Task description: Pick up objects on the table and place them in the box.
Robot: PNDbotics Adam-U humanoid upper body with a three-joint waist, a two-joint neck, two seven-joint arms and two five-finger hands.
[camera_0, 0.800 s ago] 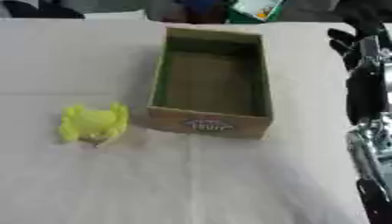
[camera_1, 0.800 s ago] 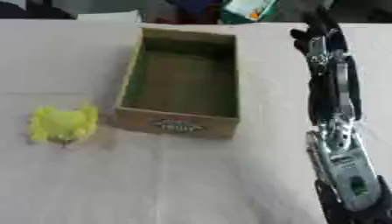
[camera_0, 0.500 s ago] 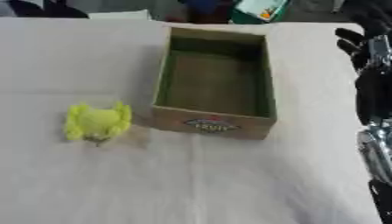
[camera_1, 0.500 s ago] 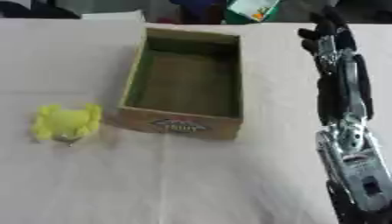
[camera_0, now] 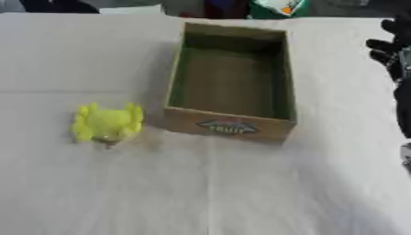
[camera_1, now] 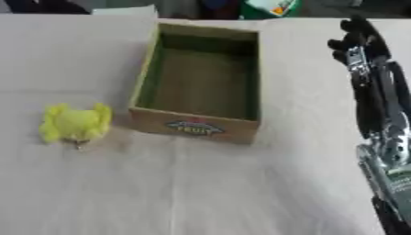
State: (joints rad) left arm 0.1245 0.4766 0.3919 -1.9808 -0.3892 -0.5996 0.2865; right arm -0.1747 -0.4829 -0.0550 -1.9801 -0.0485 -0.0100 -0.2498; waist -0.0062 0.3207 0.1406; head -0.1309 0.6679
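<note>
Yellow toy [camera_0: 107, 124] is seen on the table [camera_0: 201, 193], just left of the box [camera_0: 233, 85], apart. Right hand [camera_1: 359, 42] is raised beside the box's far right; fingers curled, nothing held.

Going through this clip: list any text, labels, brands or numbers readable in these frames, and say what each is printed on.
"FRUIT": the larger word on the oval label on the near outer wall of the cardboard box; the smaller print above it on the same label is too blurred to read.
Green and white package beyond the table's far edge: it bears an orange mark, but no text is legible.
Yellow toy: no text visible.
</note>
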